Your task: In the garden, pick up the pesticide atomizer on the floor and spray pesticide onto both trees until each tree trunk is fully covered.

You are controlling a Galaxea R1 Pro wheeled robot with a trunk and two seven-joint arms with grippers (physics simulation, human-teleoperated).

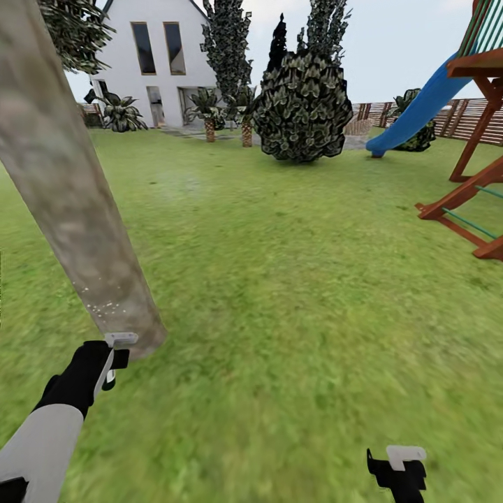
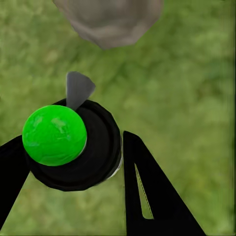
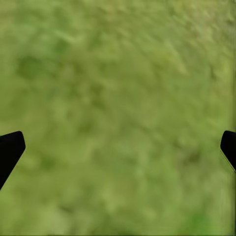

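Note:
A thick, mottled beige-grey tree trunk rises at the left of the head view, with fine white specks low on it near the grass. My left gripper hangs right beside the trunk's base. In the left wrist view it is shut on the pesticide atomizer, a black round body with a bright green ball top and a grey nozzle pointing toward the trunk base. My right gripper is low at the right over bare lawn, open, its fingertips wide apart with nothing between them.
Green lawn stretches ahead. A dark leafy bush and short palms stand in front of the white house. A blue slide and its red-brown wooden frame occupy the right, with a slat fence behind.

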